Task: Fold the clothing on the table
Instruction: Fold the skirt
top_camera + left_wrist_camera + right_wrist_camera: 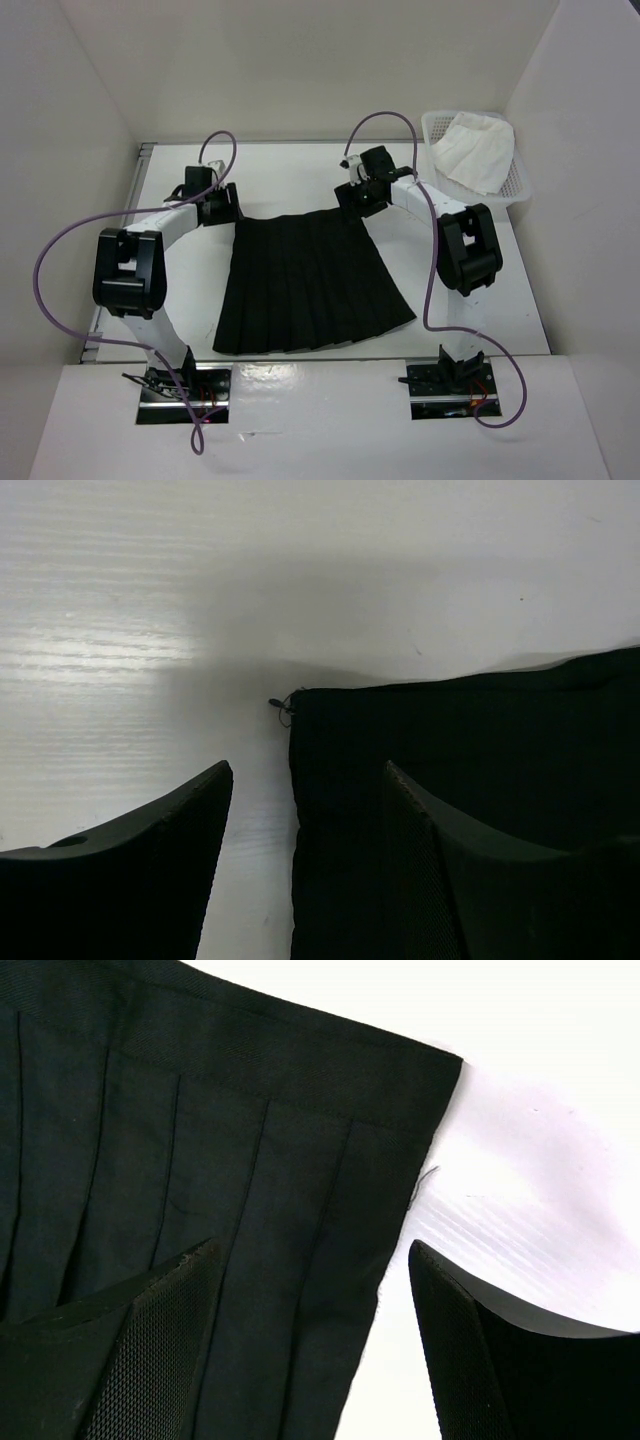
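Left hand [305, 810] and right hand [312, 1290] both gape — each straddling a skirt [305, 285] corner; fingertips in view.

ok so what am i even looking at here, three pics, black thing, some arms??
Two robot arms are bolted at the near edge of a white table. The wide picture comes from a fixed camera above and behind them. The other two come from small cameras on each wrist, looking past that arm's own fingers.

The black thing is a pleated skirt, lying flat. The left gripper and right gripper sit at its two waistband corners. In each wrist view the jaws are apart, one finger over the fabric and one over bare table, straddling the skirt's side edge. Nothing is held yet.

At far right, a white mesh basket holds a white cloth.
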Robot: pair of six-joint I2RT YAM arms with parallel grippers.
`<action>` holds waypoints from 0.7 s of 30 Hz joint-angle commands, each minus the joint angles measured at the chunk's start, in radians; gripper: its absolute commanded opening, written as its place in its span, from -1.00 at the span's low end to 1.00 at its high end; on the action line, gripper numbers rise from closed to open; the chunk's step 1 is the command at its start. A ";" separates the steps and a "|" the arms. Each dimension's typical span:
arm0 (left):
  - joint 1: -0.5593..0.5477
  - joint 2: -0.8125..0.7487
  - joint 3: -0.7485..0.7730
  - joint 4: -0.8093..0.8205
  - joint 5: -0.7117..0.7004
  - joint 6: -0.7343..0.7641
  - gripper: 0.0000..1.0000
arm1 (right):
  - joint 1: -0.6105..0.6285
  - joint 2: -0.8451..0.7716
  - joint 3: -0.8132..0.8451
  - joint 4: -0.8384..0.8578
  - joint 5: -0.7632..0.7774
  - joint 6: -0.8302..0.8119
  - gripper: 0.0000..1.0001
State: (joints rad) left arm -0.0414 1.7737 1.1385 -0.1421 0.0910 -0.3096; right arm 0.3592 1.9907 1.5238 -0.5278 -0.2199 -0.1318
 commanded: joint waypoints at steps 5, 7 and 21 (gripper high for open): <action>0.017 0.042 0.015 0.058 0.079 0.044 0.28 | -0.006 0.002 0.027 0.017 -0.032 -0.014 0.60; 0.017 0.052 0.024 0.058 0.067 0.044 0.28 | -0.006 0.002 0.027 0.017 -0.041 -0.014 0.60; 0.017 0.115 0.070 0.038 0.076 0.055 0.21 | -0.016 -0.016 0.018 0.017 -0.050 -0.014 0.60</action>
State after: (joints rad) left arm -0.0292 1.8648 1.1694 -0.1272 0.1375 -0.2855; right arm 0.3496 1.9919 1.5238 -0.5278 -0.2520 -0.1326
